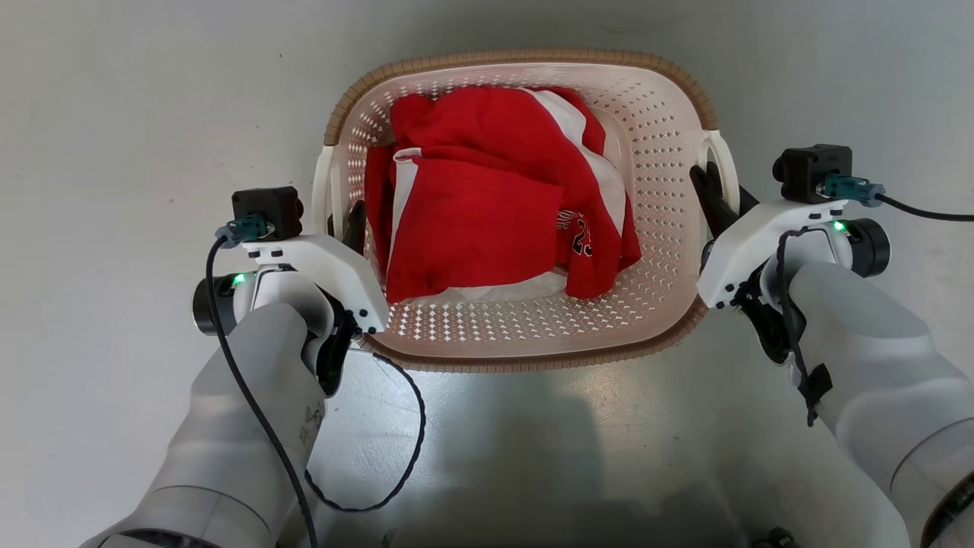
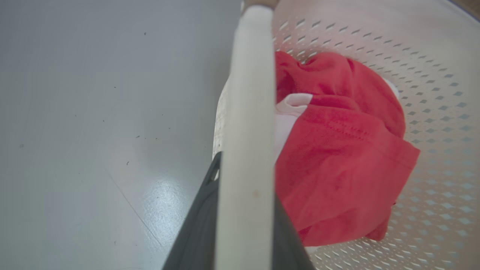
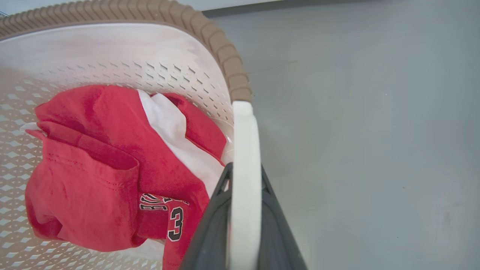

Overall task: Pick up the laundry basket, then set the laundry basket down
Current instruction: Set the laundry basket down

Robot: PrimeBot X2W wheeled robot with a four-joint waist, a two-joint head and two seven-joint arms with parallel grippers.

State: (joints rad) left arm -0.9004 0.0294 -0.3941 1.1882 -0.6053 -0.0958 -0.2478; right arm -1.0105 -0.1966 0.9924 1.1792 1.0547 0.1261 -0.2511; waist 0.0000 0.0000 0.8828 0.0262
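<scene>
Grey floor (image 1: 114,114) under laundry basket (image 1: 670,137), red clothes (image 1: 472,221) inside | we clamp left pincer (image 1: 344,224) and right pincer (image 1: 723,194) on its white side handles (image 1: 323,190) | grasp done; we cannot tell if lifted; set-down not yet done

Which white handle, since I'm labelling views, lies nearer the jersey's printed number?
The right handle, clamped by the right gripper: the number lies beside it; the left handle borders unprinted cloth.

Rounded-rectangular cream perforated plastic laundry basket (image 1: 662,152), brown woven-look rim, white side handles at 3 and 9 o'clock, upright, open-topped, centred toward 12 o'clock.
</scene>
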